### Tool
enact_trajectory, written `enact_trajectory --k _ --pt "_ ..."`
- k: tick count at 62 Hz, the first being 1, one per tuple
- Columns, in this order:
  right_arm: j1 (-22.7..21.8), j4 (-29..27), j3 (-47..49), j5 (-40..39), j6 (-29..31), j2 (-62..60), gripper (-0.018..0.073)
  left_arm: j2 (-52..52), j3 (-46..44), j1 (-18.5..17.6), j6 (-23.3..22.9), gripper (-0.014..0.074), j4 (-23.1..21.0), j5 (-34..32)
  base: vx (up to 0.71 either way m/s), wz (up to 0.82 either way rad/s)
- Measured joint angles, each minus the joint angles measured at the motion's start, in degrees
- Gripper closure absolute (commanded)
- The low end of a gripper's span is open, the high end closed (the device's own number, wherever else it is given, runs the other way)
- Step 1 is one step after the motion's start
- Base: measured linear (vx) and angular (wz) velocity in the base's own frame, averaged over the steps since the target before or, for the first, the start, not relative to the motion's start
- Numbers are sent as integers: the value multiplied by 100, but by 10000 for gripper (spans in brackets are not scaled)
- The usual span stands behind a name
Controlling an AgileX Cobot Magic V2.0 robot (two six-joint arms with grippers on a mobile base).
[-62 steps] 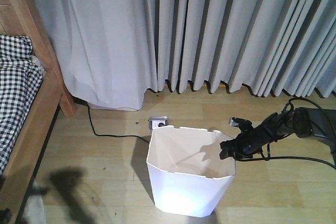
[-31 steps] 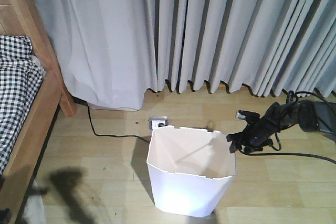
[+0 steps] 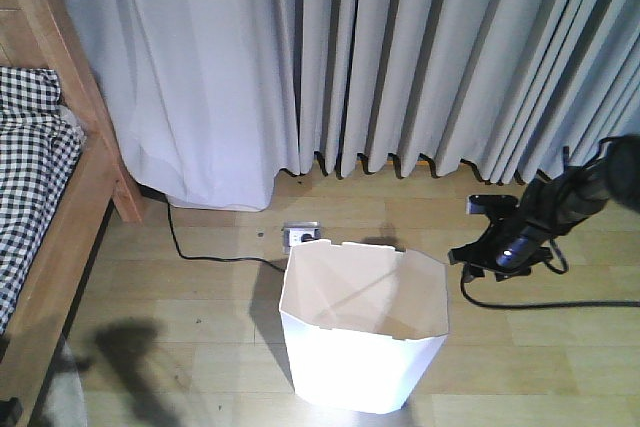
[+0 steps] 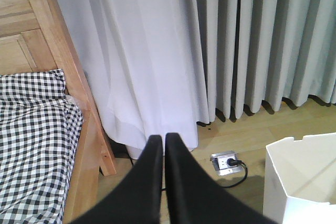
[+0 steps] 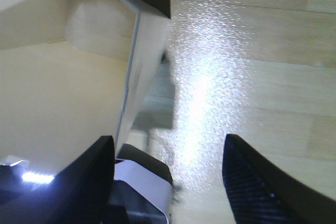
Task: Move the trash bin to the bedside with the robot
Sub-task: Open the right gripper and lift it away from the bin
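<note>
- White trash bin (image 3: pixel 362 332) stands mid-floor, well apart from the bed (image 3: pixel 45 197) at nine o'clock; move not done.
- Right gripper (image 3: pixel 483 247) gapes empty at the bin's three o'clock; left gripper (image 4: pixel 158 145) is pinched closed, holding nothing.

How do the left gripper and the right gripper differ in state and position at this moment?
The left gripper is shut, its tips together, while the right gripper is open with a wide gap. The left gripper points toward the curtain beside the bed; the right gripper sits just outside the trash bin wall, over the floor. Both are black and hold nothing.
</note>
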State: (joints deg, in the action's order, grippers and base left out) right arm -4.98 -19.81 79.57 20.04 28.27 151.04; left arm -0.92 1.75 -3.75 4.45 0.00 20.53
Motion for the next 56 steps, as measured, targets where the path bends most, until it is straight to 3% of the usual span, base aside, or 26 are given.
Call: enact_trajectory --k 17,56 --pt "2 0 -1683 -138 228 -2462 122 0 0 0 0 603 0 0 0 0" --pt "2 0 -3717 146 113 -9041 122 0 0 0 0 603 0 0 0 0"
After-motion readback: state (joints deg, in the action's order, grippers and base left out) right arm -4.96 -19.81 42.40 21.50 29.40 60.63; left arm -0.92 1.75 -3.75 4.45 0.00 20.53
